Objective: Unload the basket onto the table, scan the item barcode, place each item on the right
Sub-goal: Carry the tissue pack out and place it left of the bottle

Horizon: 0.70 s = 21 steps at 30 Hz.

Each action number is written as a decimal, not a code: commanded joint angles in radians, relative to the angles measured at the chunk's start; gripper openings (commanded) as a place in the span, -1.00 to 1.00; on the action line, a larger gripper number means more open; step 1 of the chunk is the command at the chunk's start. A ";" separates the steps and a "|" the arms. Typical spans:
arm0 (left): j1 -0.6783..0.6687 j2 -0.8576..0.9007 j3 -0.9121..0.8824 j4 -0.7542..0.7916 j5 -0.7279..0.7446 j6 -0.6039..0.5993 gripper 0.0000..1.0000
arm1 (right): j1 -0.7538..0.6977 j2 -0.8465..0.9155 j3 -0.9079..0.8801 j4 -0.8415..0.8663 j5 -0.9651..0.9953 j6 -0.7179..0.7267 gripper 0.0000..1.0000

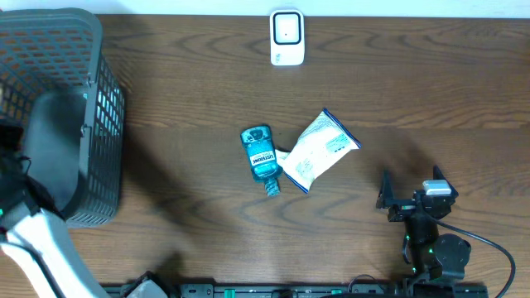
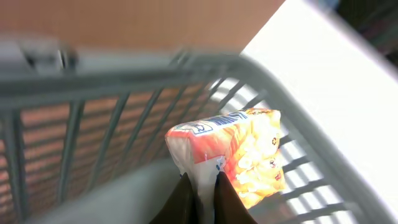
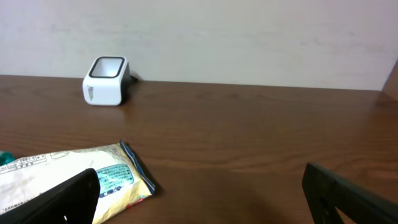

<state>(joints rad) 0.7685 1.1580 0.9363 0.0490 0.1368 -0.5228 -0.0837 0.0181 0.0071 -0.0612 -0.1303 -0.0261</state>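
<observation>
In the left wrist view, my left gripper is shut on the white edge of an orange and white snack bag. The bag sits inside the grey wire basket. From overhead only the left arm shows, reaching into the basket; its fingers and the bag are hidden. The white barcode scanner stands at the table's far edge and also shows as the scanner in the right wrist view. My right gripper rests open and empty at the front right, its jaws wide apart.
A blue mouthwash bottle lies at the table's middle beside a white and blue packet. That packet lies just left of my right gripper's left finger. The basket fills the left end of the table.
</observation>
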 commanded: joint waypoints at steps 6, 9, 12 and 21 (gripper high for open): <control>-0.006 -0.208 0.004 0.036 0.324 -0.036 -0.86 | 0.004 0.000 -0.002 -0.003 0.005 0.007 0.99; -0.048 -0.247 0.004 0.066 0.675 -0.034 -0.86 | 0.004 0.000 -0.002 -0.003 0.005 0.007 0.99; -0.136 -0.259 -0.001 0.047 0.953 0.010 -0.85 | 0.004 0.000 -0.002 -0.003 0.005 0.007 0.99; -0.589 -0.241 -0.075 -0.483 0.686 0.431 -0.85 | 0.004 0.000 -0.002 -0.003 0.005 0.007 0.99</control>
<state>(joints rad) 0.2943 0.9051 0.8890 -0.3447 0.9848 -0.2810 -0.0837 0.0185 0.0071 -0.0608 -0.1303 -0.0261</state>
